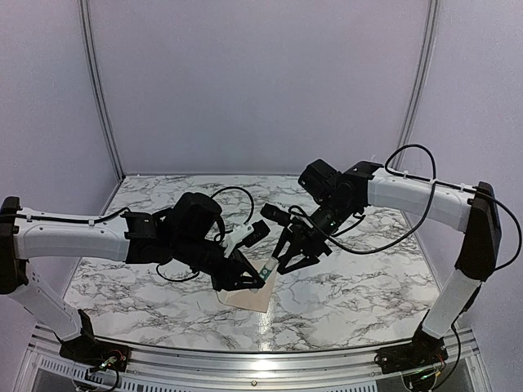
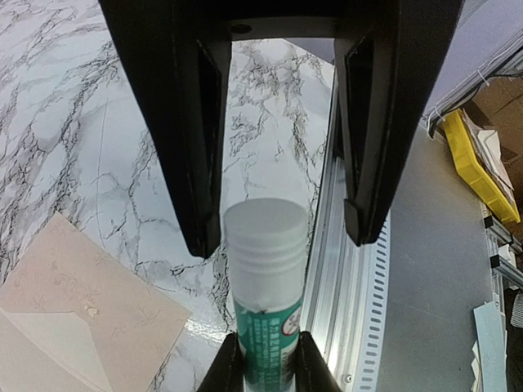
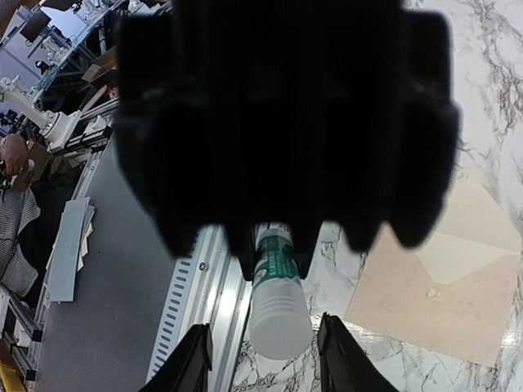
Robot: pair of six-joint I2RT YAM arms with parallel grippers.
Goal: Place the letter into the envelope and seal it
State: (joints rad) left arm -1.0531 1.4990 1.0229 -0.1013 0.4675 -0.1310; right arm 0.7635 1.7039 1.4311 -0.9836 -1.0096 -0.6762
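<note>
A glue stick (image 1: 266, 270) with a green body and a white cap is held between the two grippers, above the table's front part. My left gripper (image 1: 252, 276) is shut on its green body (image 2: 265, 327). My right gripper (image 1: 286, 260) is open, with its fingers (image 3: 194, 359) on either side of the white cap (image 3: 279, 314) and not touching it. The cream envelope (image 1: 249, 298) lies flat below them with its lighter triangular flap (image 3: 458, 253) showing. It also shows in the left wrist view (image 2: 90, 302). The letter does not show as a separate sheet.
The aluminium rail (image 2: 343, 310) along the table's front edge lies well forward of the glue stick. Beyond it are grey floor and a yellow bin (image 2: 478, 167). White walls close the back and sides of the marble table (image 1: 359, 286).
</note>
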